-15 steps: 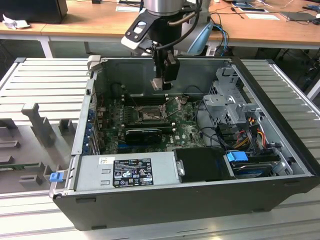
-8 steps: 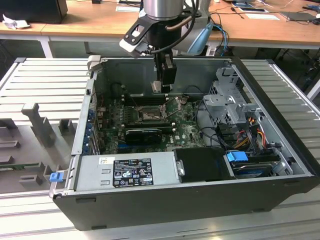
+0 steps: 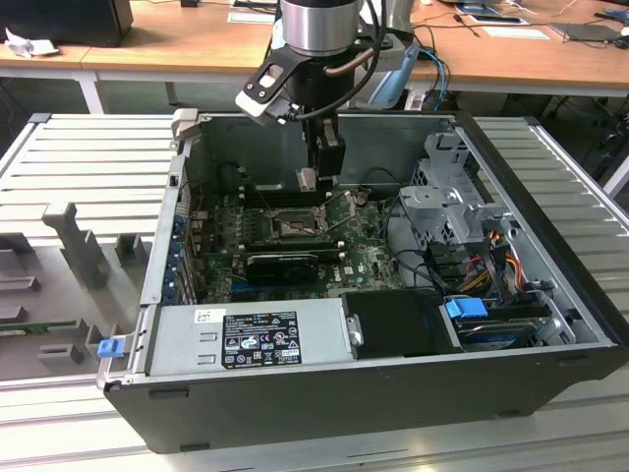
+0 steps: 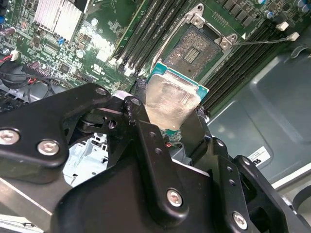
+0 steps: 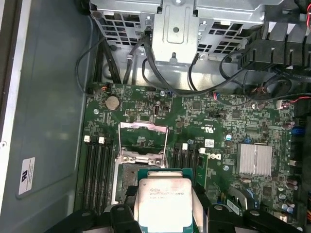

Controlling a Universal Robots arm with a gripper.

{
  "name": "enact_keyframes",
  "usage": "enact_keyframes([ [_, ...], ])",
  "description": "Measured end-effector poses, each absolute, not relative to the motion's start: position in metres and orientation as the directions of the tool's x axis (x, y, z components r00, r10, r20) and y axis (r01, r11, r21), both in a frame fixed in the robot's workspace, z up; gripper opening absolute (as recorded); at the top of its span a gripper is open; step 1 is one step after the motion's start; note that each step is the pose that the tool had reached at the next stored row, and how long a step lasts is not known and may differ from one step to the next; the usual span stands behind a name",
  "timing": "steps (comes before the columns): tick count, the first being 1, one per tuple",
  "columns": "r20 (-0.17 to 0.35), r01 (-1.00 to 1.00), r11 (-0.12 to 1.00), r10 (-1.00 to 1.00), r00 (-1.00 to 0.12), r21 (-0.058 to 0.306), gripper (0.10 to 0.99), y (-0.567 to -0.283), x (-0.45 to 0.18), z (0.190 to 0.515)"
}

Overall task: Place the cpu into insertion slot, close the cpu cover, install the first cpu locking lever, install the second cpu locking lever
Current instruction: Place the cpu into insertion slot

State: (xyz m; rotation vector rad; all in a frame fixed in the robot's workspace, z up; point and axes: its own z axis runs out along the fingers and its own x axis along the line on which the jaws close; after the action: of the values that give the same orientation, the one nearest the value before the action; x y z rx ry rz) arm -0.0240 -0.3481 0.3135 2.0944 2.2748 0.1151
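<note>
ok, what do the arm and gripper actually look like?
The arm is a silvery metal cylinder over a black collar, with a pale box bracketed to its side and a dark cable looping past. The gripper is matte black link plates with silver screws and narrow black fingers.

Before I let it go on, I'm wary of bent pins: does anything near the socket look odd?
Nothing looks plainly damaged. The cpu, clamped in the gripper by the open socket, has a cloudy, smeared metal face in the second wrist view, perhaps old paste. The cover stands swung open, clear of the socket.
</note>
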Motion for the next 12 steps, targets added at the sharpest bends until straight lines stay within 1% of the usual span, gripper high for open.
enact_keyframes([
  [12,0.016,0.993,0.081,0.996,-0.083,0.087,0.525,-0.3481,-0.024,0.3044],
])
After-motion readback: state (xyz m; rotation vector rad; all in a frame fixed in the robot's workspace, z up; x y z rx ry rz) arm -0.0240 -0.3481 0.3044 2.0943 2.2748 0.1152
